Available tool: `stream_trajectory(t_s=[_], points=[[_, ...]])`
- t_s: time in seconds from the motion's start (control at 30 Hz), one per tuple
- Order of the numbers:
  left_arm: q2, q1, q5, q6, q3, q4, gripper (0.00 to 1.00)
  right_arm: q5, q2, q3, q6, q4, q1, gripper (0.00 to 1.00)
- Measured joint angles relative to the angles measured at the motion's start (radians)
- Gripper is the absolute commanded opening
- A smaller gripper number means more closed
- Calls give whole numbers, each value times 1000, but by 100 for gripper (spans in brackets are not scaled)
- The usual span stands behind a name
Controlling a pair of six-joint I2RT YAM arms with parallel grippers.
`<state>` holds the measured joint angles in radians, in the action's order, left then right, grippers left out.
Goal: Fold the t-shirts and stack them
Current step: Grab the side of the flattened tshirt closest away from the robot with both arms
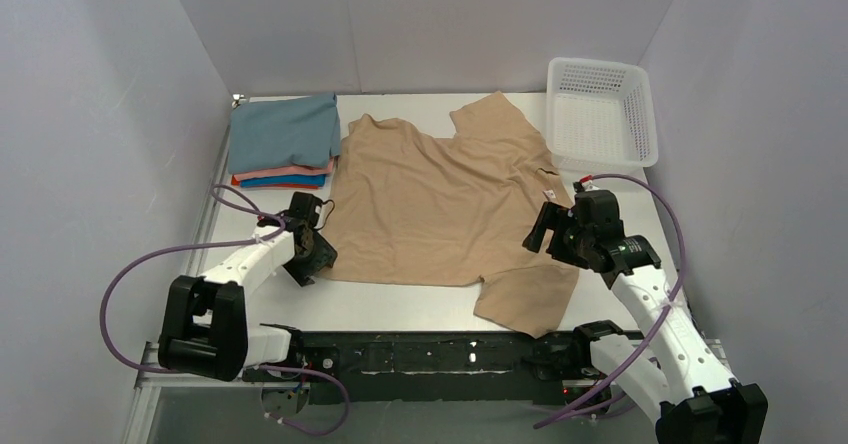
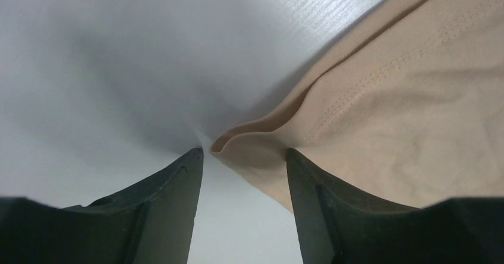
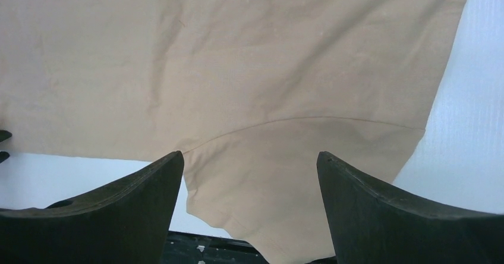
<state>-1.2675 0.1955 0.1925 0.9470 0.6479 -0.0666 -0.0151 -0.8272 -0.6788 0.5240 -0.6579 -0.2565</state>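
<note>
Top view: the tan t-shirt (image 1: 440, 204) lies flat in the middle of the table (image 1: 400, 304), with the folded stack (image 1: 283, 144) at the far-left corner. Left wrist: the left tool (image 2: 243, 157) is spread around the stitched hem corner (image 2: 238, 142), and that soft knit could slip free. Right wrist: the right tool (image 3: 249, 163) is spread over the smooth sleeve (image 3: 297, 175), which could bunch.
</note>
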Motion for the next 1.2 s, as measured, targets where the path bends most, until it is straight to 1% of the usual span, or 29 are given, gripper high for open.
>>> stream_trajectory(t_s=[0.1,0.13,0.17,0.2,0.23,0.27,0.5,0.57,0.67,0.73,0.83,1.0,1.13,1.2], points=[[-39,-2,-11,2,7,20,48,1,-8,0,0,-13,0,90],[-42,-3,-13,2,8,20,42,3,-10,0,0,-20,0,90],[-44,-3,-14,1,8,19,35,9,-13,0,0,-29,0,90],[-47,-3,-13,0,10,18,26,12,-15,0,0,-37,0,89],[-53,-4,-12,-3,12,16,12,16,-18,0,0,-48,0,89],[-59,-4,-10,-3,15,15,0,16,-19,0,0,-53,0,88],[-108,-7,-16,-28,56,6,0,-31,-60,-36,-20,-118,-13,82],[-121,-8,-8,-35,71,-7,0,-34,-93,-55,-19,-137,-66,79],[-136,-16,3,-44,87,-14,0,-16,-162,-83,10,-170,-256,72],[-137,-23,5,-48,88,-15,0,-23,-195,-85,47,-204,-366,72],[-137,-27,-9,-49,87,-14,0,-29,-191,-67,109,-280,-469,71],[-130,-31,-35,-45,78,-3,0,-41,-173,-10,193,-360,-559,71],[-130,-30,-53,-45,78,2,0,-37,-262,-8,242,-352,-589,69],[-130,-30,-56,-44,76,4,0,-33,-330,-5,268,-316,-593,67]])
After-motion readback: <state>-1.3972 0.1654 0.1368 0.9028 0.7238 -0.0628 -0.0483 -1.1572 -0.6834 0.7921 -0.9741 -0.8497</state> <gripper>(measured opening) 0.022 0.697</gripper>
